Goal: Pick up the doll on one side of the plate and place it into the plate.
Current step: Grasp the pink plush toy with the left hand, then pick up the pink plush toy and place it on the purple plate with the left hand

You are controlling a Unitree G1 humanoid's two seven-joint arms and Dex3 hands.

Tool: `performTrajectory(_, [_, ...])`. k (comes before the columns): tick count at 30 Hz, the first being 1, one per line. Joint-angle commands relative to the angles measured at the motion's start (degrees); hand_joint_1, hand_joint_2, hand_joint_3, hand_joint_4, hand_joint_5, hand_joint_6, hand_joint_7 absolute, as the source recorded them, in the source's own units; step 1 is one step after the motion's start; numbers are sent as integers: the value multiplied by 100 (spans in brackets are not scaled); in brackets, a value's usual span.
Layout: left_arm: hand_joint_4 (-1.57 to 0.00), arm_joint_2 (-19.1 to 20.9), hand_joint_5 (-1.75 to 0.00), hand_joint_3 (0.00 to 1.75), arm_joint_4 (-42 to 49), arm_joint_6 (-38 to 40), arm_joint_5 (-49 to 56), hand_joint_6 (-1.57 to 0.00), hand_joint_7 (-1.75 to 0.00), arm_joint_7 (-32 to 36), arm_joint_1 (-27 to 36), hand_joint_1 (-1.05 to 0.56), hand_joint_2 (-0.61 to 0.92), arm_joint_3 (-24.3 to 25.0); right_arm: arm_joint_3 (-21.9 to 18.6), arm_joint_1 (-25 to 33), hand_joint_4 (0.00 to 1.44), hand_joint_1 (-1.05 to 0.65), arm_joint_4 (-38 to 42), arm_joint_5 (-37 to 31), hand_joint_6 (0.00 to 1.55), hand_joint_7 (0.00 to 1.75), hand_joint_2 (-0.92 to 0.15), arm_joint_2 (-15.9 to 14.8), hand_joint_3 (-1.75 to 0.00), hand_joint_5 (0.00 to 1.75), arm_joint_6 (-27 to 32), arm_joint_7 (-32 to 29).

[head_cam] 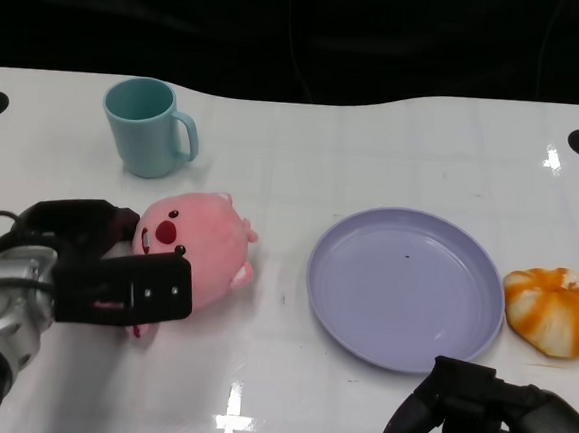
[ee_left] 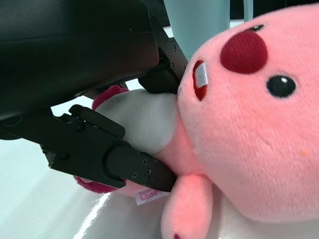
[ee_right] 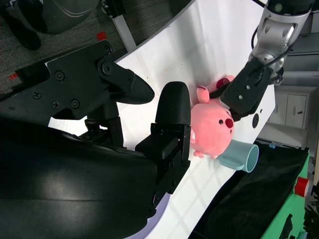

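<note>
- Left hand [head_cam: 114,273] closing on our pink doll [head_cam: 202,250], left of frame centre, beside the lilac plate [head_cam: 337,311].
- Right hand [head_cam: 489,423], lower right: we see fingers apart, holding nothing.

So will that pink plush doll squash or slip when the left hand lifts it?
Probably squashes: the pink doll looks soft and stuffed, and the left hand's fingers are still closing around it. Likely light, and its fuzzy fabric should resist slipping.
</note>
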Motion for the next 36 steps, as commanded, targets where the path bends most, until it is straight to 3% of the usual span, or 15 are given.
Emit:
performTrajectory(1, [-75,-102,-172,29,231,-256,-7,-68,-155,325,483,-23,91,-128,-54,-19,61,-17,-13,50,54,130,-67,-52,-93,165,-5,11])
performTrajectory(2, [-75,-73,-174,32,180,-359,-45,-62,-166,509,533,-23,92,-91,-60,-26,62,-17,2,54,54,130,-67,-52,-93,166,-17,16])
performTrajectory(5, [-80,-49,-175,35,30,-636,-255,-62,-174,989,684,-21,90,115,-77,-45,63,-17,25,69,54,130,-66,-51,-94,166,-18,25])
performTrajectory(8, [-88,-107,-175,88,-165,-703,-619,-70,-175,1239,826,-18,66,447,-102,-64,62,-16,57,80,54,130,-66,-56,-94,167,-17,41])
performTrajectory(12, [-91,-67,-175,108,-639,-853,-924,-73,-175,1318,1052,-16,56,736,-105,-82,62,-17,126,74,54,130,-66,-46,-94,167,-56,50])
performTrajectory(17, [-97,-4,-175,129,-1589,-953,-1301,-77,-175,1118,1435,-14,46,1116,-112,-94,62,-15,140,72,55,130,-66,-53,-94,167,-54,62])
performTrajectory(23, [-100,-184,-175,149,-3032,-307,-1759,-79,-175,532,1740,-11,32,1522,-105,-85,61,-15,123,69,54,130,-67,-50,-93,167,-40,56])
performTrajectory(28, [-99,-267,-175,157,-3760,-91,-1676,-80,-175,251,1697,-10,26,1479,-62,-110,61,-16,113,42,55,130,-67,-52,-93,167,-4,44])
performTrajectory(36, [-100,-643,-175,143,-4057,200,-1412,-80,-175,5,1293,-13,35,1209,22,-128,62,-16,169,3,55,131,-67,-20,-94,167,-62,12])
